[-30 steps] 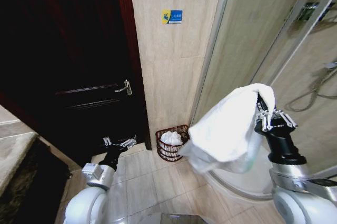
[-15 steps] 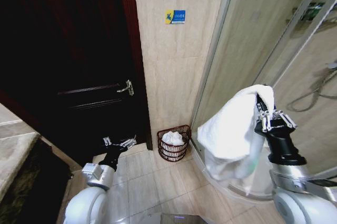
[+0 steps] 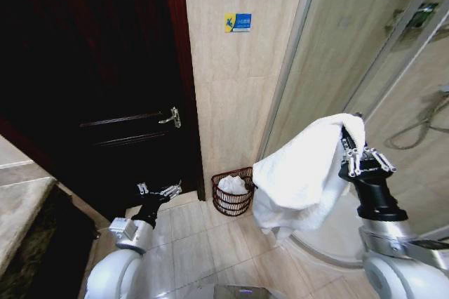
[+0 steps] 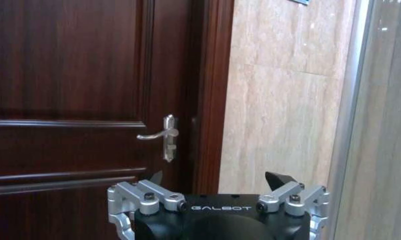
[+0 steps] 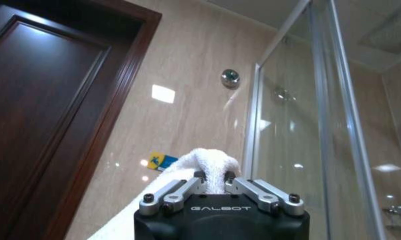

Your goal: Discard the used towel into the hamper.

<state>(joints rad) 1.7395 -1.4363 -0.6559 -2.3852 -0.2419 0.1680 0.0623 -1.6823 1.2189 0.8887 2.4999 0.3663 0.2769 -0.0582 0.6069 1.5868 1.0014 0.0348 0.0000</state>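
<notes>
Towel [image 3: 305, 169] hung pinched in the raised right gripper [image 3: 349, 146], well apart from the hamper [image 3: 232, 191] on the floor at the wall's foot; transport step, approach probably next; left gripper [image 3: 158, 190] idle low, fingers spread.

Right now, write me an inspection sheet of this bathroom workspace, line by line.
Surface: beige tiled floor, bare around the basket.
Job's things: white towel hangs from the right gripper; hamper stands on the floor against the wall beside the door, something white already inside.
Clutter: nothing seen.
Grippers: right gripper raised, shut on the towel's fold; left gripper low near the door, open, empty.
Cables: nothing seen.
Surroundings: dark wooden door with metal handle, closed; beige wall with blue sign; glass shower enclosure on the robot's right.
</notes>
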